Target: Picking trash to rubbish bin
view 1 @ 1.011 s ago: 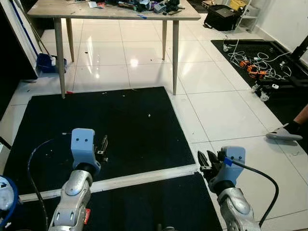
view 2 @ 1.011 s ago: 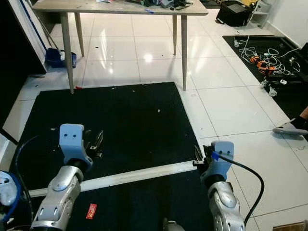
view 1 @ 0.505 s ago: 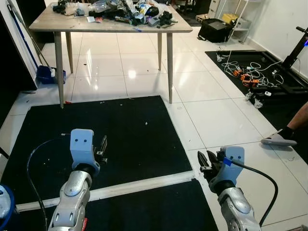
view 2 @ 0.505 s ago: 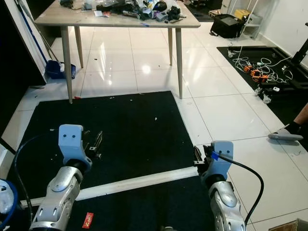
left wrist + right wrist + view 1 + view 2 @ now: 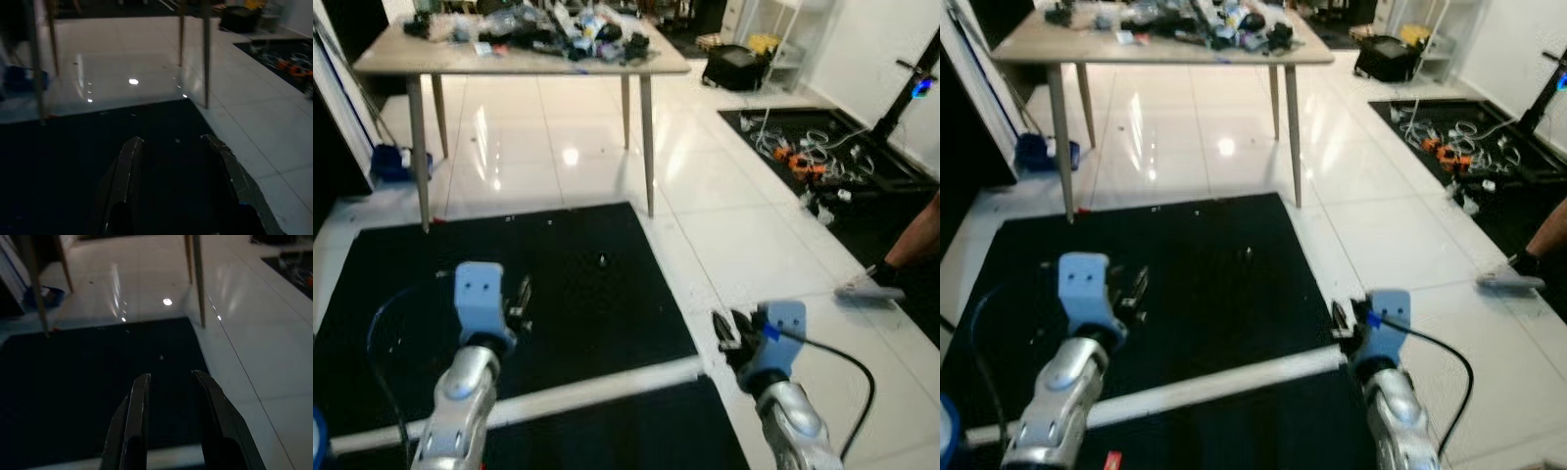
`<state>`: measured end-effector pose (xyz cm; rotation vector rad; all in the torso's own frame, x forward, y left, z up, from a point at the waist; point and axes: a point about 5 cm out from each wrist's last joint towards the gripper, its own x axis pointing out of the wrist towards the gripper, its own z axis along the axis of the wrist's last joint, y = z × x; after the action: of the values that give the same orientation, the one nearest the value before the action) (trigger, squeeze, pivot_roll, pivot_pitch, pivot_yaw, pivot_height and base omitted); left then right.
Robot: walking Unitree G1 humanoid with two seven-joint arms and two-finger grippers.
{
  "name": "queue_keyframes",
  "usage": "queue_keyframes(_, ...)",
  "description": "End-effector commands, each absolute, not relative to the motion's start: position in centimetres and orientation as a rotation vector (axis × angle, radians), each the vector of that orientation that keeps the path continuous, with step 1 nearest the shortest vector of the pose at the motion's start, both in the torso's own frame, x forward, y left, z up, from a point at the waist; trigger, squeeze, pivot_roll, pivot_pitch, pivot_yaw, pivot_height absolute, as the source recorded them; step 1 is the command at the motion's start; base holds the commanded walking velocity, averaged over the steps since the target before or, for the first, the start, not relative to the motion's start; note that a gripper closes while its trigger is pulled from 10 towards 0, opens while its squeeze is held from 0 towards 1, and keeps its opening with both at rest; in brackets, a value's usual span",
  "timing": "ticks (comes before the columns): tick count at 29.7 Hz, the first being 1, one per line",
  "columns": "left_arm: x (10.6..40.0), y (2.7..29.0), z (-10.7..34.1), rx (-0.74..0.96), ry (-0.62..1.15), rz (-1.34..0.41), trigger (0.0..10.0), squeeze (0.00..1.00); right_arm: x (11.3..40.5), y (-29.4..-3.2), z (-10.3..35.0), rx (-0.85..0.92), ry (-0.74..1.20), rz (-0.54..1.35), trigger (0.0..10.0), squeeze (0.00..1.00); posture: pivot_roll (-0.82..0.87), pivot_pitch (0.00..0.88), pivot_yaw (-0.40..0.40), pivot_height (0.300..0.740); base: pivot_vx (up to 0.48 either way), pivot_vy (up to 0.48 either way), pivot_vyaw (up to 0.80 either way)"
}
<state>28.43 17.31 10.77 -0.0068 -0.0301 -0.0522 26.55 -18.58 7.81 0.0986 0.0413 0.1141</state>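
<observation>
The left gripper [image 5: 173,188] hung high over the black square floor mat [image 5: 558,274], its two long black fingers spread with nothing between them. The right gripper [image 5: 171,423] was parted too, a narrower gap, also empty, hovering well above the white strip of floor [image 5: 1224,385] that ran between two mats, near the mat's right edge. Both silver arms were held forward at about the same height, well apart from each other.

As for the trash: a small red wrapper [image 5: 1112,457] lay on the nearer dark mat, down by the left arm, and pale specks were scattered over the far mat; a heap of mixed clutter [image 5: 558,22] sat on the light wooden worktop [image 5: 401,61] beyond. No bin could be made out for certain. So, by my reading, nothing was picked yet and the whole job remained: find a piece, grasp it, carry it off.

Room to move looked generous ahead over the mat and the glossy white tiled floor [image 5: 744,225]. The worktop's thin legs [image 5: 647,147] stood at the mat's far edge. To the right, a tangle of cables [image 5: 803,157] on another dark mat and a person's foot [image 5: 869,286] called for care.
</observation>
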Motion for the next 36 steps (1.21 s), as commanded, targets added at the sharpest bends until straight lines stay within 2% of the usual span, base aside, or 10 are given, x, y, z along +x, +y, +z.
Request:
queue_keyframes(1, 28.2, 17.6, 10.0, -0.021, 0.007, -0.04, 10.0, 0.0, 26.3, -18.3, 7.3, 0.107, 0.061, 0.117, 10.0, 0.0, -0.02, 0.065, -0.029, 0.74, 0.251, 0.0, 0.0)
queue_keyframes(36, 28.2, 16.3, 9.8, -0.013, 0.013, -0.071, 10.0, 0.0, 26.3, -18.0, 7.3, 0.099, 0.062, 0.132, 10.0, 0.0, -0.03, 0.073, -0.034, 0.74, 0.259, 0.0, 0.0)
